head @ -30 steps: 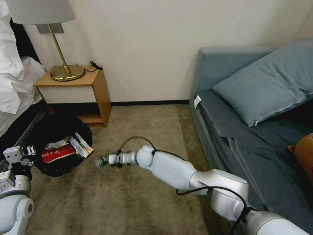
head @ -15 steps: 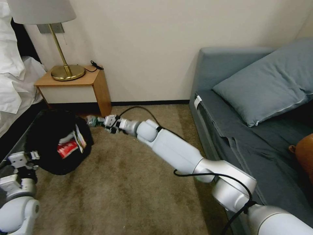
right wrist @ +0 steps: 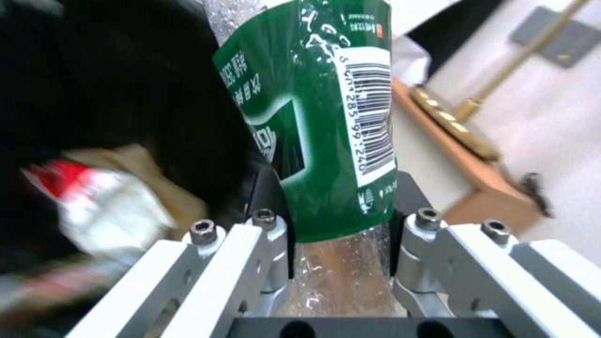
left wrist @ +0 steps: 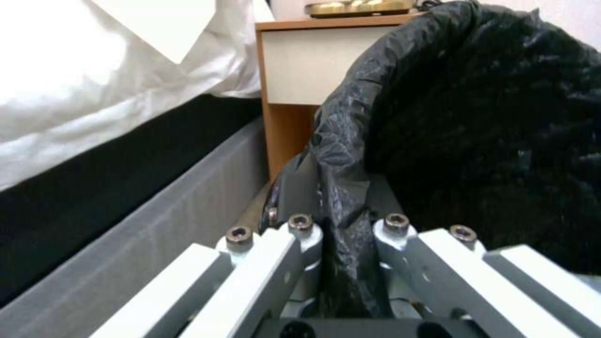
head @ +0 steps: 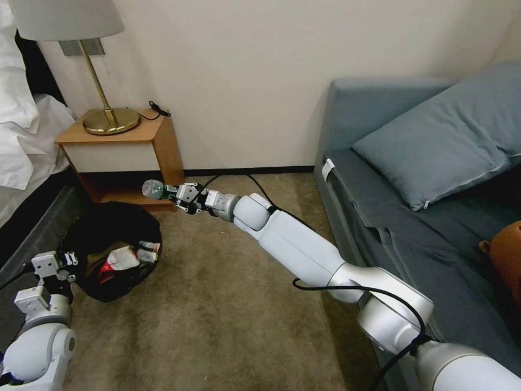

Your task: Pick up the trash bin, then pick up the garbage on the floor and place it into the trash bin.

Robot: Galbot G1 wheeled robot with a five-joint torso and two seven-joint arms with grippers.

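The trash bin (head: 89, 233), round and lined with a glossy black bag, is at the lower left over the carpet. My left gripper (head: 69, 259) is shut on its near rim; in the left wrist view the fingers pinch the bag's edge (left wrist: 341, 225). A red-and-white snack packet (head: 116, 259) and a bar wrapper (head: 149, 248) lie inside. My right gripper (head: 175, 193) is shut on the clear plastic bottle (head: 154, 189), held just beyond the bin's far edge. In the right wrist view its green label (right wrist: 313, 141) is between the fingers, with the bin's inside (right wrist: 94, 70) behind.
A wooden nightstand (head: 163, 146) with a brass lamp (head: 110, 120) stands against the wall right behind the bottle. A bed with white linen (head: 21, 141) is at the left. A grey-blue sofa (head: 380, 228) with a pillow (head: 445, 136) fills the right. Open carpet (head: 217, 315) lies between.
My right arm has carried the bottle up from low over the carpet and leftward to the bin's far edge. The bin has tilted and shifted slightly with my left gripper.
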